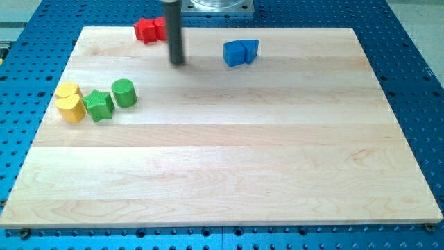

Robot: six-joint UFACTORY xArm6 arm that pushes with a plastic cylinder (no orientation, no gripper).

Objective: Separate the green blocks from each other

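Bright, even overhead light fills the scene. The pale wooden counter (229, 173) shows no glare, and the blocks cast only faint, short shadows. Focus is slightly soft throughout, with mild compression blur.

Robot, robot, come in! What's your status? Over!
My tip near view's top, far from green blocks. Green star and green cylinder touching. Yellow blocks hug the star.

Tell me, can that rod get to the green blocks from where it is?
Probably yes. My tip is up near the red blocks, and only bare board lies between it and the green cylinder and green star.
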